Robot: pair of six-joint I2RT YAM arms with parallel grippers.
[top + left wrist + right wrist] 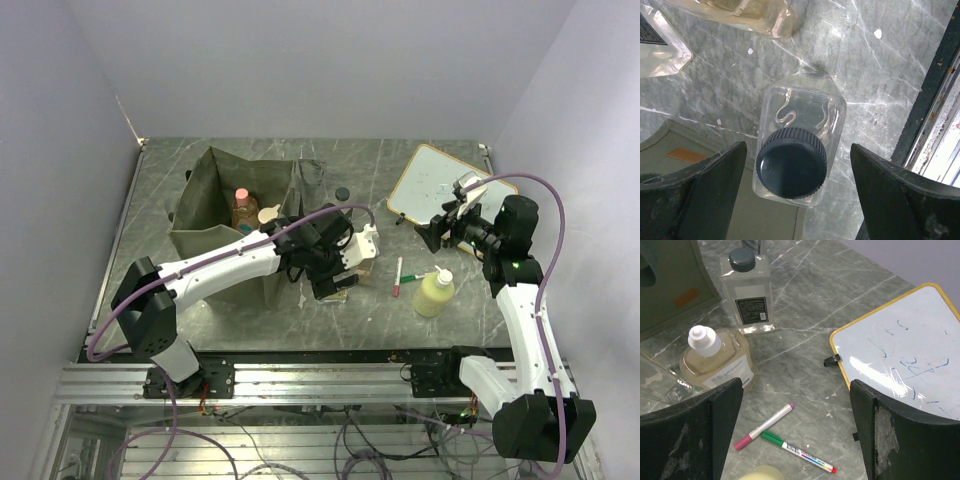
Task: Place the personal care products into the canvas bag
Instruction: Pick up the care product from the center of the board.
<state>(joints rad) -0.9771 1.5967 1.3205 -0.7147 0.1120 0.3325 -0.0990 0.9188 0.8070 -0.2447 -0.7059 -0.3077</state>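
The olive canvas bag [215,205] stands open at the left, with an orange bottle [243,206] and a beige-capped bottle [268,214] inside. My left gripper [797,172] is open just right of the bag. A clear bottle with a dark cap [792,162] stands upright between its fingers [705,185], with a gap on both sides. My right gripper [795,435] hangs open and empty above the table. Below it are an amber bottle with a white cap [715,360], a clear square bottle [746,295] and a pale yellow bottle [435,292].
A pink marker [765,426] and a green marker [797,451] lie crossed under the right gripper. The yellow-framed whiteboard [445,185] lies at the back right. A dark-capped bottle [342,193] stands to the right of the bag. The table's metal edge [930,100] runs close to the left gripper.
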